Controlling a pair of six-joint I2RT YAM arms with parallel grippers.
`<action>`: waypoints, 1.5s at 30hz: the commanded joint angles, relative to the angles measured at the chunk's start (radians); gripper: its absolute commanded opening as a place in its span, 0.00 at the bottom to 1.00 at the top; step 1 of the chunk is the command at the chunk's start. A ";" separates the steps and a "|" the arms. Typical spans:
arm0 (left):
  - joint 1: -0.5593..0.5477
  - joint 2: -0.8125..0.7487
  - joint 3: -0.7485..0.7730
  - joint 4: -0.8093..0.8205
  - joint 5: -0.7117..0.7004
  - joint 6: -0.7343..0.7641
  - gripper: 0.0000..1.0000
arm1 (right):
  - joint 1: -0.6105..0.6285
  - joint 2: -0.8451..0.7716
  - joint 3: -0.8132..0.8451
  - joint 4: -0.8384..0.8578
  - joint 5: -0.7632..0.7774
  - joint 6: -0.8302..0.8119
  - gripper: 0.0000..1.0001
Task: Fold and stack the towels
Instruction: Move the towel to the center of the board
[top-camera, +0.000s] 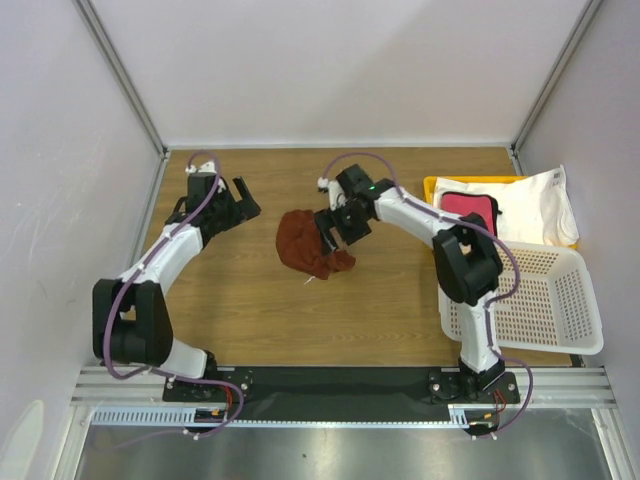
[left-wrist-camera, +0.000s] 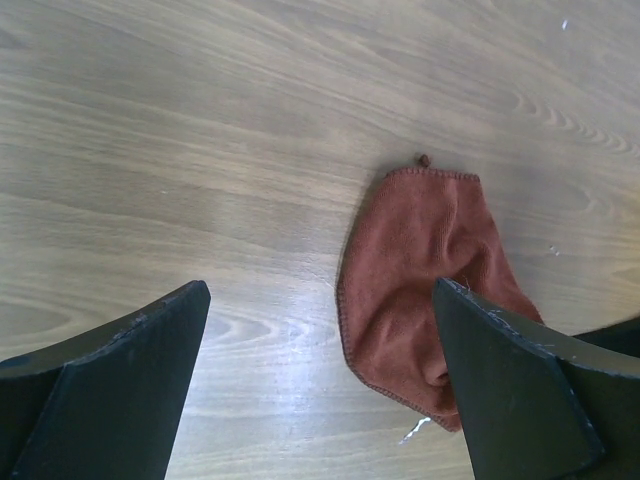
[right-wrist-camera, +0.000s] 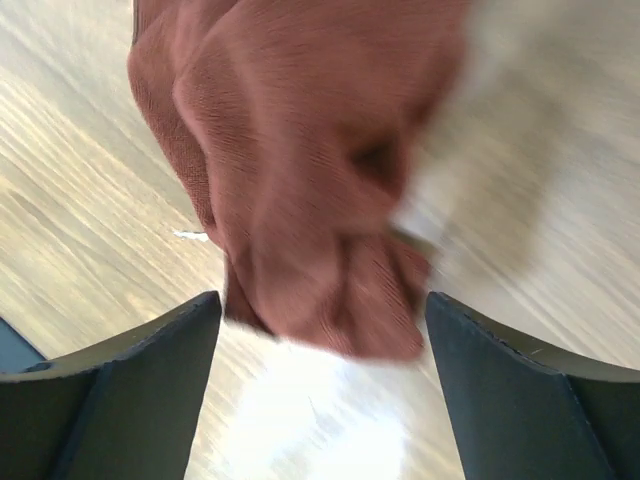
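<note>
A crumpled reddish-brown towel (top-camera: 308, 245) lies on the wooden table near the middle. My right gripper (top-camera: 337, 230) hovers just over its right side, jaws wide open; in the right wrist view the brown towel (right-wrist-camera: 300, 150) shows blurred just past the gripper (right-wrist-camera: 323, 300), not pinched. My left gripper (top-camera: 243, 203) stands open to the left of the towel, apart from it; its own view shows the towel (left-wrist-camera: 420, 270) ahead and to the right of the gripper (left-wrist-camera: 320, 290). A magenta-pink towel (top-camera: 468, 208) and a large white towel (top-camera: 535, 205) rest at the right.
A yellow tray (top-camera: 432, 185) holds the pink towel at the right edge, with the white towel draped over its far side. A white perforated basket (top-camera: 545, 300) stands in front of it by the right arm. Grey walls enclose the table.
</note>
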 joint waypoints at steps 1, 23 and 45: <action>-0.042 0.071 0.058 0.039 0.020 0.031 1.00 | -0.090 -0.154 0.006 0.028 0.012 0.084 0.91; -0.218 0.372 0.192 -0.089 -0.136 -0.255 0.71 | -0.335 -0.240 -0.021 0.023 0.192 0.321 0.89; -0.266 0.416 0.156 -0.060 -0.311 -0.238 0.07 | -0.322 -0.268 -0.017 0.046 0.126 0.272 0.86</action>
